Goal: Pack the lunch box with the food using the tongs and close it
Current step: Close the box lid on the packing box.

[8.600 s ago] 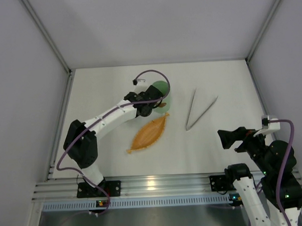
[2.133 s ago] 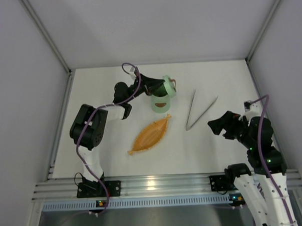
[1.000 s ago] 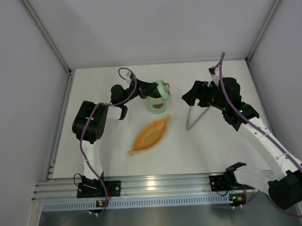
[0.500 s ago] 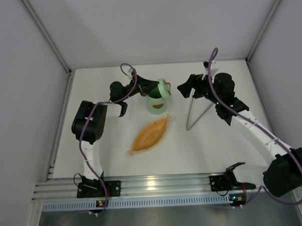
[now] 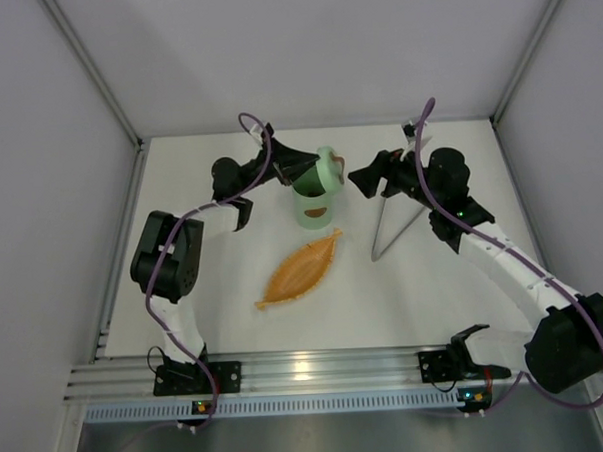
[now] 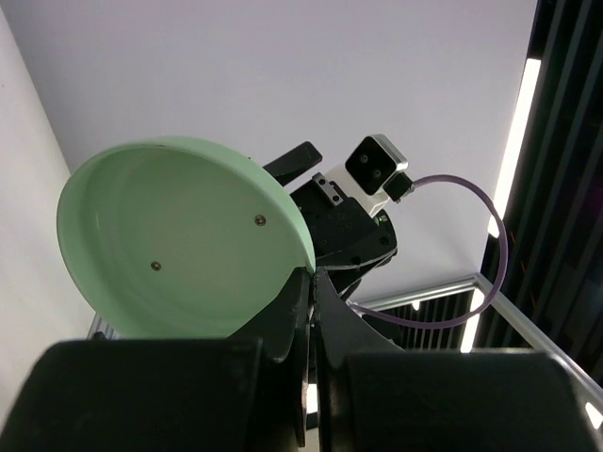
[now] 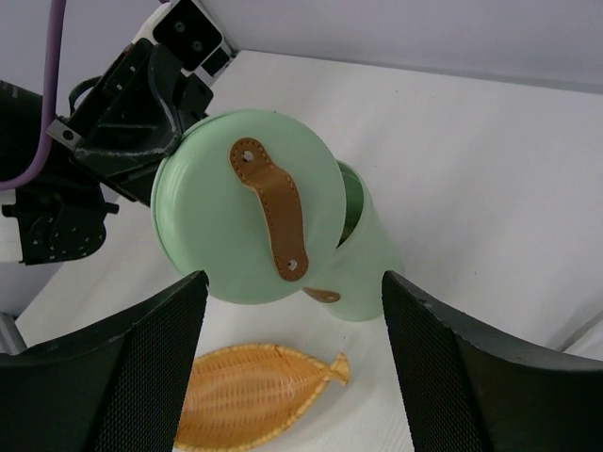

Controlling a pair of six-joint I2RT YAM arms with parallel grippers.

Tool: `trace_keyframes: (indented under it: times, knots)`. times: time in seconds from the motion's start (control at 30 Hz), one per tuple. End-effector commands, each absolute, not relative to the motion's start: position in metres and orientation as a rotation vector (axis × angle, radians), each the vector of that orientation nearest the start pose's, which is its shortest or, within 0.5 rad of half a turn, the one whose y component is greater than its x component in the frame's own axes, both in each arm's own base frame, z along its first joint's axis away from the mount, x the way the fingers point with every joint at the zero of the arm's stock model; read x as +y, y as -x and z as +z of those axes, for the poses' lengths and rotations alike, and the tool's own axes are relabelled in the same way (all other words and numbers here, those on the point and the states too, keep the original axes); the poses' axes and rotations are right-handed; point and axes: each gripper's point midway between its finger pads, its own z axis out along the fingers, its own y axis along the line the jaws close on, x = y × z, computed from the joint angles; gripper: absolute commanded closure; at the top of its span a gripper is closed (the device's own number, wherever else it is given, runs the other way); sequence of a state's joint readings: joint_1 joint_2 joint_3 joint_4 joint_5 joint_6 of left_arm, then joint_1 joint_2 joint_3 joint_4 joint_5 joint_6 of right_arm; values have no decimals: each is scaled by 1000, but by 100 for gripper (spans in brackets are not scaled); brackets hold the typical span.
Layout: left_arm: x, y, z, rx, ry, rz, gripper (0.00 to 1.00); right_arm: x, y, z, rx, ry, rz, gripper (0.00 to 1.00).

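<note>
The mint-green lunch box (image 5: 316, 205) stands upright and uncovered at mid-table; in the right wrist view the lunch box (image 7: 367, 259) shows a brown mark. Its round lid (image 5: 326, 169) hangs tilted on edge just above it, brown strap (image 7: 271, 209) facing right. My left gripper (image 5: 313, 168) is shut on the lid's rim, pinching the lid (image 6: 184, 240) between both fingertips (image 6: 301, 287). My right gripper (image 5: 357, 177) hovers open just right of the lid, facing it, nothing between its fingers (image 7: 151, 358). The tongs (image 5: 396, 222) lie on the table under the right arm. No food is in view.
An orange woven fish-shaped tray (image 5: 298, 268) lies in front of the lunch box, also seen as the tray (image 7: 254, 395) in the right wrist view. White walls enclose the table on three sides.
My right arm has swung in from the right over the tongs to just beside the lid, its jaws narrowing a little. The left gripper has lifted the lid off and tipped it up on edge.
</note>
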State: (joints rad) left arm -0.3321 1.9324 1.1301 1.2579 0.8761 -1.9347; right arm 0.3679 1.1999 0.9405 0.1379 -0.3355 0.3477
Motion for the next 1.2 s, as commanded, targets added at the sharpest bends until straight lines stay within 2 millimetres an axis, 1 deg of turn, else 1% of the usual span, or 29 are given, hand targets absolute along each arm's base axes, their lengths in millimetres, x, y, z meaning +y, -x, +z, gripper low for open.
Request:
trace_keyframes:
  times: [0.0, 0.1, 0.13, 0.2, 0.27, 0.53, 0.6, 0.73, 0.8, 0.83, 0.97, 1.1, 1.17]
  knots:
    - [-290, -315, 386, 1307, -275, -2301, 100, 221, -353, 322, 1584, 334, 866, 27]
    - [-298, -306, 389, 1300, -302, -2320, 100, 224, -353, 324, 1573, 353, 878, 27]
    - [-300, -302, 391, 1297, -314, -2328, 100, 224, -353, 328, 1555, 360, 880, 27]
    - [-303, -298, 392, 1294, -319, -2335, 100, 226, -350, 332, 1537, 376, 892, 27]
    - [-304, -294, 394, 1290, -331, -2338, 100, 226, -349, 331, 1538, 386, 888, 28]
    - [-298, -276, 414, 1260, -380, -2348, 100, 226, -337, 335, 1495, 451, 905, 41]
    - [-297, -273, 416, 1259, -388, -2350, 100, 228, -333, 335, 1479, 469, 925, 43]
    - [-295, -268, 421, 1253, -397, -2356, 100, 235, -327, 339, 1446, 513, 977, 43]
    - [-295, -267, 420, 1264, -397, -2362, 100, 237, -321, 343, 1420, 539, 1004, 43]
    - [-295, -266, 419, 1267, -397, -2363, 100, 239, -318, 349, 1393, 548, 1019, 43]
    - [-294, -264, 418, 1281, -399, -2367, 100, 245, -303, 362, 1318, 616, 1086, 44]
    - [-293, -260, 420, 1286, -411, -2371, 100, 248, -292, 369, 1276, 665, 1121, 50]
    - [-293, -258, 422, 1283, -421, -2370, 100, 250, -288, 369, 1274, 682, 1147, 53]
